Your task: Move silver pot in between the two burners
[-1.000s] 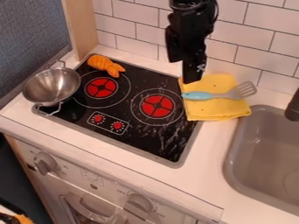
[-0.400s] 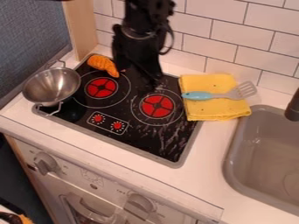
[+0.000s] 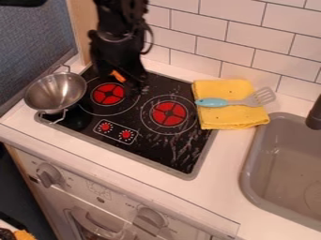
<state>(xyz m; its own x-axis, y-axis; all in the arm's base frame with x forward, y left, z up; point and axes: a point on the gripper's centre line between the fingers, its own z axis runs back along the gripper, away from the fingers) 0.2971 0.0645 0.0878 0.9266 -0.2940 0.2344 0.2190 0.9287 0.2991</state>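
Blur softens the gripper [image 3: 141, 87] over the back of the stove [image 3: 164, 152]; we cannot tell whether it is spread or closed. We make out only a scrap of something orange [image 3: 117, 76] by it. The silver pot [image 3: 55, 92] sits left of the left burner [image 3: 108, 93].

Toward the upper left of the frame, the blurred pincer [image 3: 139, 88] hid most of an orange item [image 3: 117, 76]. The top edge cut off the arm [image 3: 120, 18], the right edge the sink [image 3: 246, 171] and black faucet [image 3: 315, 116], the lower left corner an unclear dark-and-orange thing [image 3: 24, 235].
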